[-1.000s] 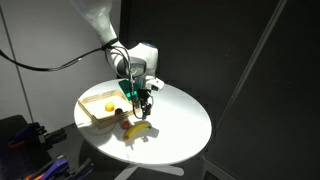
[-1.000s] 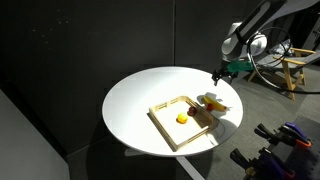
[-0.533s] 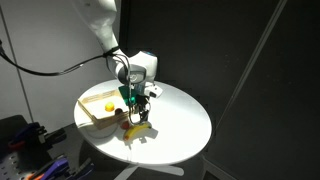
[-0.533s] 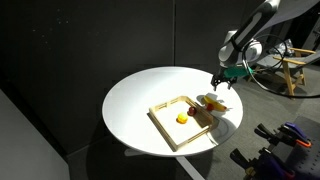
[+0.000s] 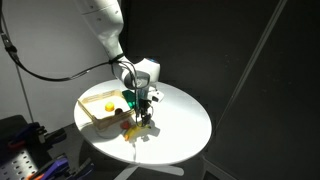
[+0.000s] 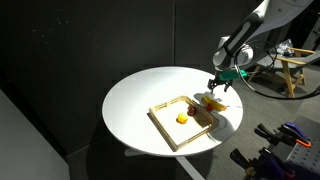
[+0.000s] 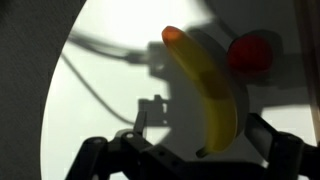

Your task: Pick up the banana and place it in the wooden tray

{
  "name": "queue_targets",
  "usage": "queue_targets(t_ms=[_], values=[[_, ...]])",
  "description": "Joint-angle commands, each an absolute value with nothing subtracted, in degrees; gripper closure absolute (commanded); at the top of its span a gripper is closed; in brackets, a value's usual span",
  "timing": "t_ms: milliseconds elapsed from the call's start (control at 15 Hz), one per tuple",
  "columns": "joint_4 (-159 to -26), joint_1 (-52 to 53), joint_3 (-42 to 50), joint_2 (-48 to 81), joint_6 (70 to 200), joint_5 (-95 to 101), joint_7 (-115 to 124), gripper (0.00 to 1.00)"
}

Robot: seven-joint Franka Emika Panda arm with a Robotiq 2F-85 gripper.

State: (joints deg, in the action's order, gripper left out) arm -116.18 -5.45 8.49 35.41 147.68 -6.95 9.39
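Observation:
The banana (image 7: 207,82) lies on the round white table, yellow and curved. It also shows in both exterior views (image 5: 138,130) (image 6: 214,101), beside the wooden tray (image 5: 92,117) (image 6: 165,124). My gripper (image 7: 200,128) is open just above it, one finger (image 7: 143,118) on one side and the other finger (image 7: 272,135) on the other, with the banana's near end between them. In both exterior views the gripper (image 5: 146,115) (image 6: 216,86) hangs low over the banana. A round yellow fruit (image 5: 109,108) (image 6: 181,117) sits in the tray.
A small red-orange round fruit (image 7: 250,53) lies on the table right next to the banana. The white table (image 5: 180,120) (image 6: 140,95) extends beyond the tray. A cable runs from the arm. Other equipment (image 6: 285,70) stands off the table.
The gripper has come down toward the banana, from well above it to just over it. The banana and tray have not moved.

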Motion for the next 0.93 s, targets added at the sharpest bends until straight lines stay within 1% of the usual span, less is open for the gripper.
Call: queue_targets(t_ms=[0, 867], values=[[-111.8, -5.4, 8.2, 38.8, 145.6, -5.0, 8.9, 0.00], [-107.2, -5.0, 6.5, 43.8, 146.4, -2.4, 5.1, 0.00]])
